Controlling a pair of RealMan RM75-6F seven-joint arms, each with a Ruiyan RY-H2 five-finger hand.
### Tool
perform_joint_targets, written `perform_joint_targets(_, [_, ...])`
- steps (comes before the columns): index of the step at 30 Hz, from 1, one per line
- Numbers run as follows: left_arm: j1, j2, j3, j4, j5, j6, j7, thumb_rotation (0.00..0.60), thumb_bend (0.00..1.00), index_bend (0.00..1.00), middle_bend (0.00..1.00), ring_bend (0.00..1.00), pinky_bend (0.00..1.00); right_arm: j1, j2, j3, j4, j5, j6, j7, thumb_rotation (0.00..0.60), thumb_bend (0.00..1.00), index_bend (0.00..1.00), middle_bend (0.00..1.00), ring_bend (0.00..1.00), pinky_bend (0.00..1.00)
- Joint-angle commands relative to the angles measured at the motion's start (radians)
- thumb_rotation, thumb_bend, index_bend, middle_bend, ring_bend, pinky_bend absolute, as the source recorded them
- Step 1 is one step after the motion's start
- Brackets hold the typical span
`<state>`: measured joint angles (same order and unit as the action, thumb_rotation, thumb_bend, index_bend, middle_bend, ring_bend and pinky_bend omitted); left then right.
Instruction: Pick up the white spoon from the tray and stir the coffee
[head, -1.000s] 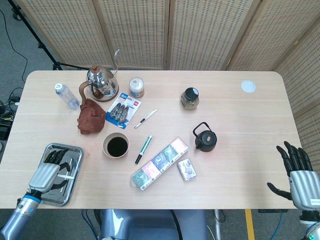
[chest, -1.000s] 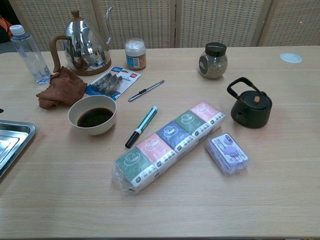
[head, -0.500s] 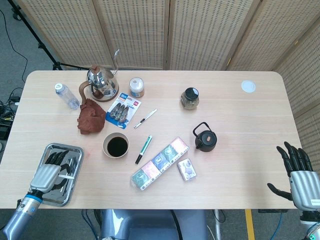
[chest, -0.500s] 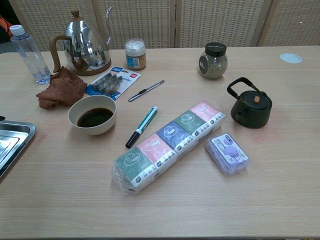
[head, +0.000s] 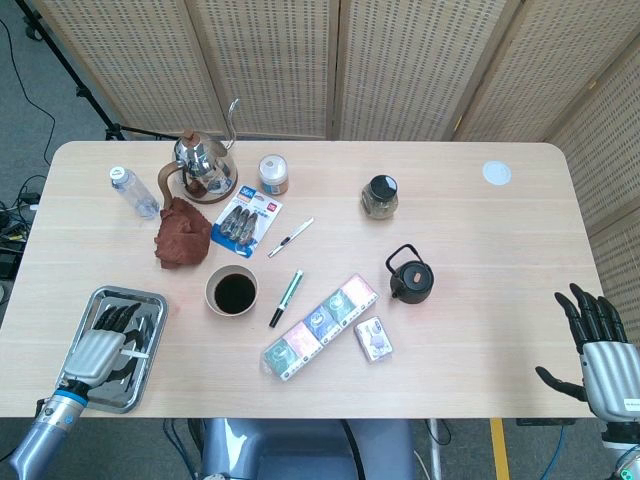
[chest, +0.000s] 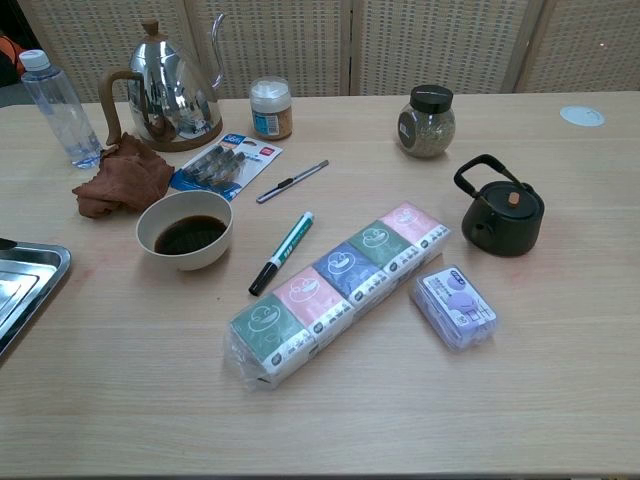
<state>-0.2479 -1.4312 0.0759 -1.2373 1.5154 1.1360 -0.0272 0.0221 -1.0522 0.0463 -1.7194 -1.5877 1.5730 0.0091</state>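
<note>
The steel tray (head: 150, 300) lies at the table's near left corner; only its corner (chest: 35, 270) shows in the chest view. My left hand (head: 98, 348) hovers low over the tray with its fingers stretched forward. The white spoon (head: 138, 352) pokes out from under the hand's right side, and its bowl end is hidden. Whether the hand grips the spoon is unclear. The bowl of coffee (head: 232, 291) (chest: 186, 230) stands right of the tray. My right hand (head: 598, 352) hangs off the table's near right corner, fingers spread and holding nothing.
A green marker (head: 285, 297), a row of tissue packs (head: 320, 325) and a purple pack (head: 374, 338) lie right of the coffee. A brown cloth (head: 180, 233), a kettle (head: 205, 165), a water bottle (head: 132, 190) and a black teapot (head: 411, 277) are further back.
My left hand has slid a little toward the tray's near edge. The spoon's visible end stays about where it was. The right hand has not moved.
</note>
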Motion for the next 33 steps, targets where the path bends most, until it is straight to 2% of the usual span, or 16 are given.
perform_joint_targets(1, [-0.001,-0.007,0.002,0.009,0.005,0.004,0.002,0.600,0.37,0.51,0.00,0.00,0.00,0.000,0.001,0.000,0.000,0.000,-0.001,0.001,0.600,0.00,0.00,0.00,0.00,0.00])
perform_joint_targets(33, [-0.010,-0.061,0.021,0.092,0.024,0.003,-0.033,0.600,0.37,0.51,0.00,0.00,0.00,0.000,0.011,0.001,0.000,0.003,-0.004,0.024,0.600,0.00,0.00,0.00,0.00,0.00])
